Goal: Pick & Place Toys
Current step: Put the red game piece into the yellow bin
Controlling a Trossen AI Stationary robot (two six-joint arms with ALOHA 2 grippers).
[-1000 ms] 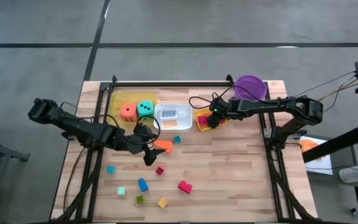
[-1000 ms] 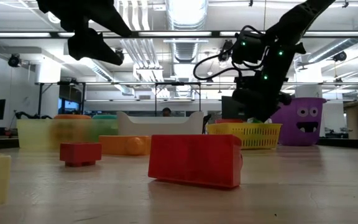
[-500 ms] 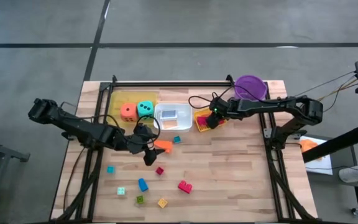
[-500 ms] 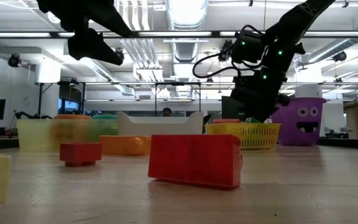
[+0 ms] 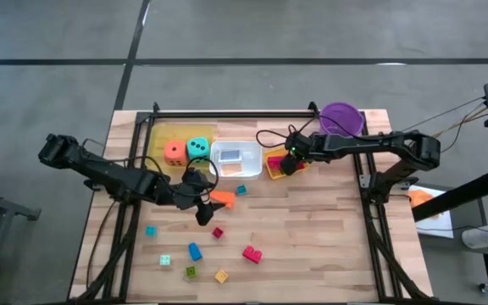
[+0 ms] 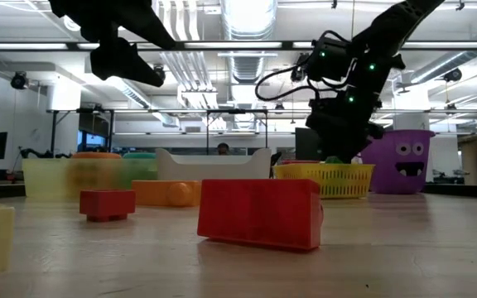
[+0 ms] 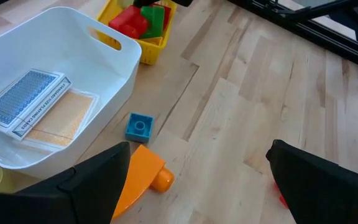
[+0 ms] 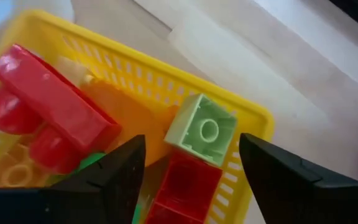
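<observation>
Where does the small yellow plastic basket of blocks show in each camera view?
High view: small yellow plastic basket, right of the white tray, under the right gripper.
Low view: right of centre, before the purple bucket.
Left wrist view: top edge, beside the tray.
Right wrist view: fills the frame.
Shared landmark: white tray.

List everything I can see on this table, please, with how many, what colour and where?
Dice: two, orange and teal, in the pale yellow tray at the back left.
Cards: two, blue and orange, in the white tray.
Yellow basket: one, right of the white tray, holding red, pale green and green blocks.
Purple bucket: one, back right corner.
Orange toy: one, at the middle.
Loose blocks: about eight, blue, teal, magenta, red, green, yellow, on the front left boards.
Left gripper: open, above the orange toy.
Right gripper: open, over the yellow basket.
</observation>
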